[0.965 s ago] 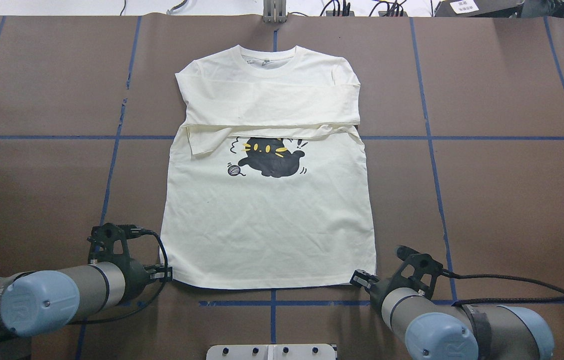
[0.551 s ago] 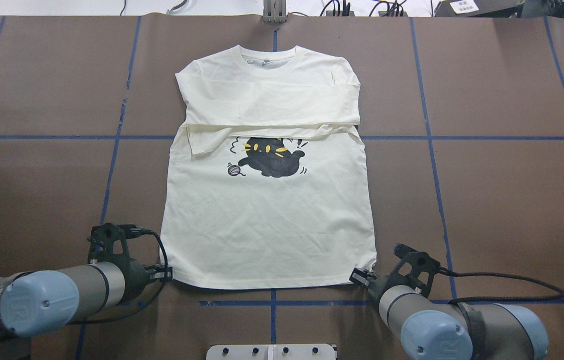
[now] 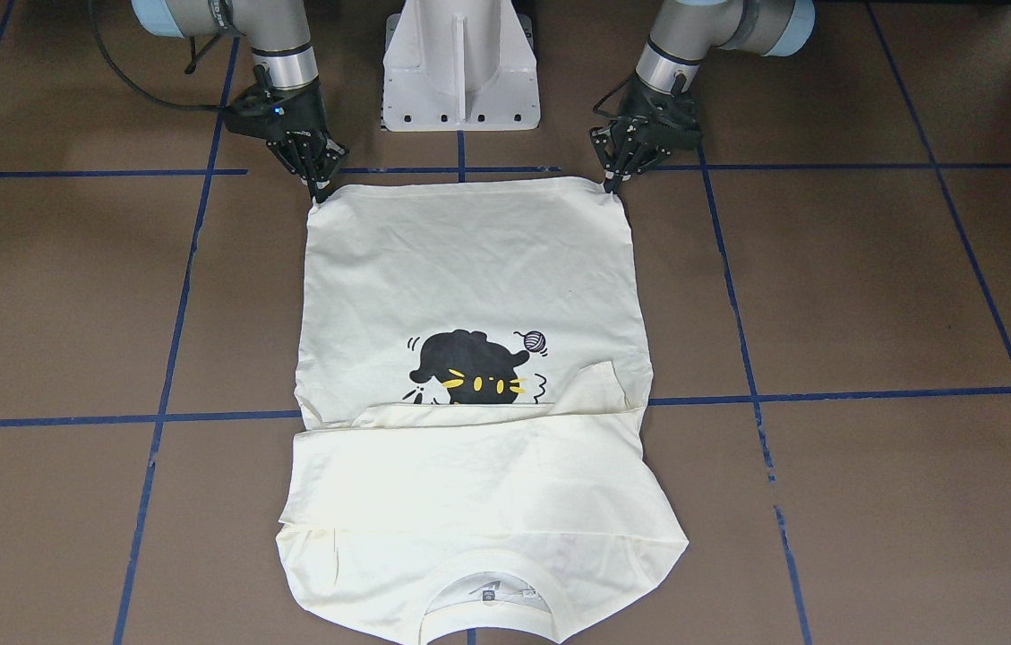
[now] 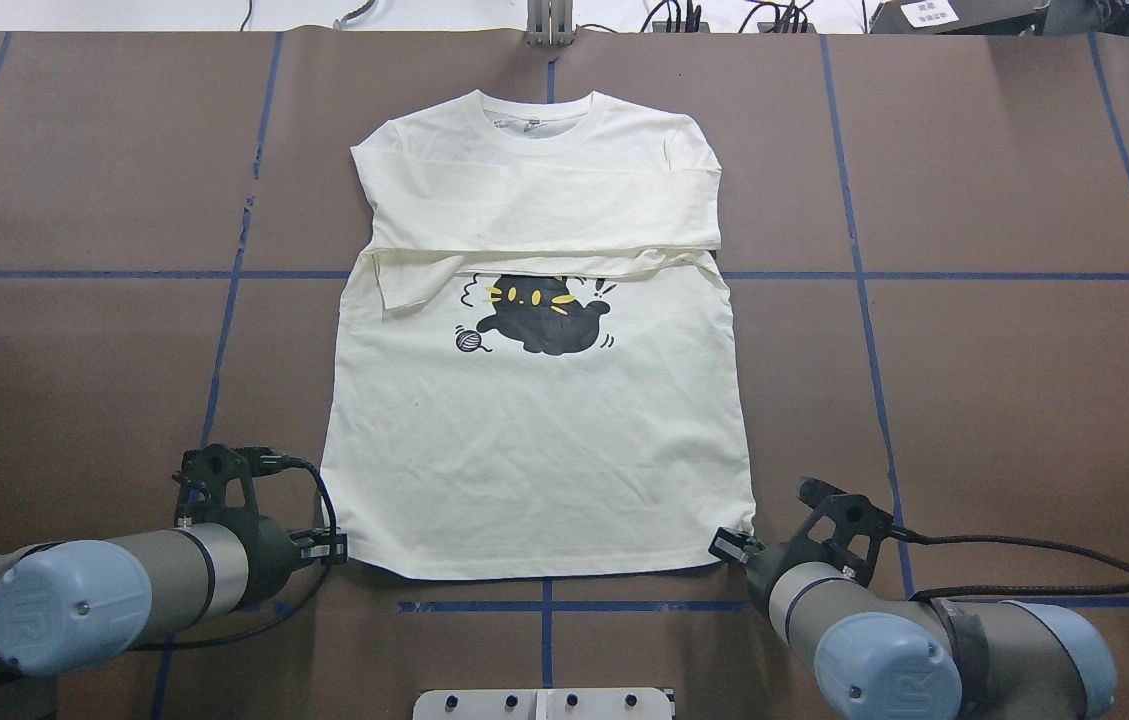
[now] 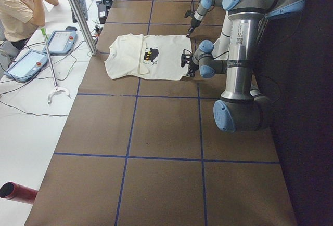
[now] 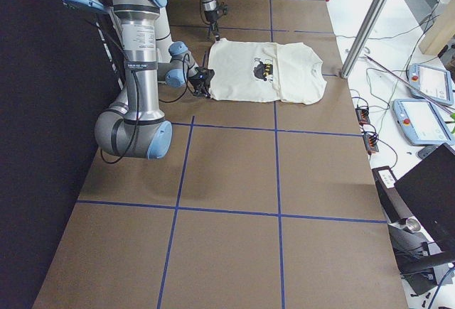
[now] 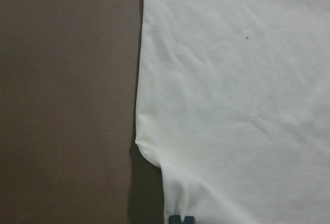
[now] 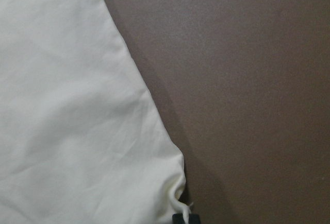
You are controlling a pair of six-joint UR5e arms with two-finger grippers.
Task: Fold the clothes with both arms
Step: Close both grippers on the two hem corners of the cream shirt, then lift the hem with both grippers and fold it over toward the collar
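Observation:
The cream T-shirt (image 4: 534, 460) lies flat and print-up on the brown table, collar at the far side, with its sleeves folded across the chest above the black cat print (image 4: 544, 315). My left gripper (image 4: 329, 547) is shut on the near left hem corner, and my right gripper (image 4: 729, 545) is shut on the near right hem corner. In the front-facing view the left gripper (image 3: 614, 184) and right gripper (image 3: 319, 193) each pinch a corner drawn to a point. The wrist views show cloth (image 7: 232, 105) (image 8: 67, 131) puckering into the fingertips (image 7: 181, 219) (image 8: 185, 219).
The white pedestal base (image 3: 460, 63) stands between the arms at the near edge. Blue tape lines (image 4: 544, 607) grid the brown table cover. Off the far side, a seated person (image 5: 21, 8), teach pendants (image 5: 31, 62) and a metal post (image 5: 78, 15).
My right gripper has shifted slightly right and away from the near edge, bunching the right hem corner. The left gripper and the rest of the shirt have stayed put.

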